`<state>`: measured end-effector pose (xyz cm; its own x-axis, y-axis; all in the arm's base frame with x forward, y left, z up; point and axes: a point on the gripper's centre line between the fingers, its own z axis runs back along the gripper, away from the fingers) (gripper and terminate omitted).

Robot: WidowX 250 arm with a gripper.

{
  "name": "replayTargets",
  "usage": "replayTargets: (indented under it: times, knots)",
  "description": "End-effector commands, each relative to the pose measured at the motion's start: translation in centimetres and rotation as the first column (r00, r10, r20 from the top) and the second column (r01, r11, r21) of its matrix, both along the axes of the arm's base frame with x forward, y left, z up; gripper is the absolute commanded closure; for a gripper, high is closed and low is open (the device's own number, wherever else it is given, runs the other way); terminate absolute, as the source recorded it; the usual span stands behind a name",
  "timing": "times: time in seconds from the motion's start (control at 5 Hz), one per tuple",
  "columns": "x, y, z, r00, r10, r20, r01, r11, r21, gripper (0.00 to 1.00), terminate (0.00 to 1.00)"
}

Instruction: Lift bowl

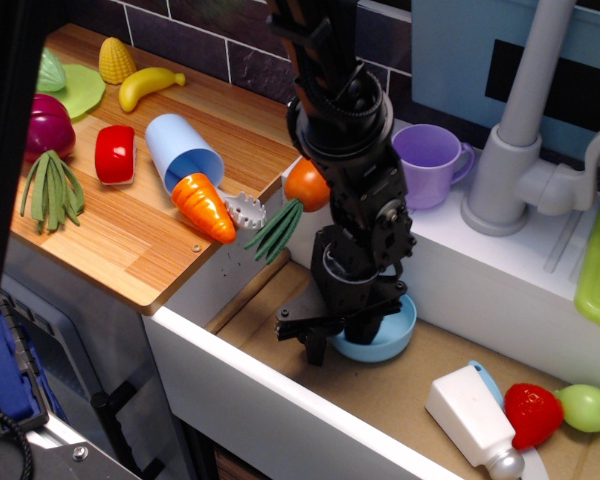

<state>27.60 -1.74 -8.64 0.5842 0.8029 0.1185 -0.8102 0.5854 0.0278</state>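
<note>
The light-blue bowl point(394, 331) sits on the brown sink floor, close to the sink's back wall. My black gripper point(340, 338) comes down from above over the bowl's left rim. One finger point(315, 346) stands outside the rim on the left. The other finger is inside the bowl. The jaws are apart and straddle the rim. The arm hides the bowl's left half. The bowl rests on the floor.
A toy carrot point(306, 184) lies on the sink's corner ledge, and a purple mug point(427, 158) and grey faucet point(520, 130) stand behind. A white bottle point(470, 413), strawberry point(532, 414) and green fruit point(586, 407) lie at the right. The wooden counter point(130, 240) holds a blue cup point(183, 152) and toy food.
</note>
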Motion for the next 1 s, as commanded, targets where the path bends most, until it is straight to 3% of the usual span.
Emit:
replayTargets:
  times: [0.0,0.2,0.6,0.8]
  knots:
    - [-0.2,-0.3,0.1,1.0,0.01,0.026,-0.01,1.0,0.004,1.0,0.0]
    - [0.0,-0.8,1.5,1.0,0.011,0.018,-0.011,1.0,0.012,1.0,0.0]
    - [-0.7,-1.5,7.6,0.999,0.013,-0.032,-0.01,0.996,0.088,1.0,0.0]
    - [-2.4,-1.8,8.7,1.0,0.025,0.0,-0.025,0.989,0.147,1.0,0.0]
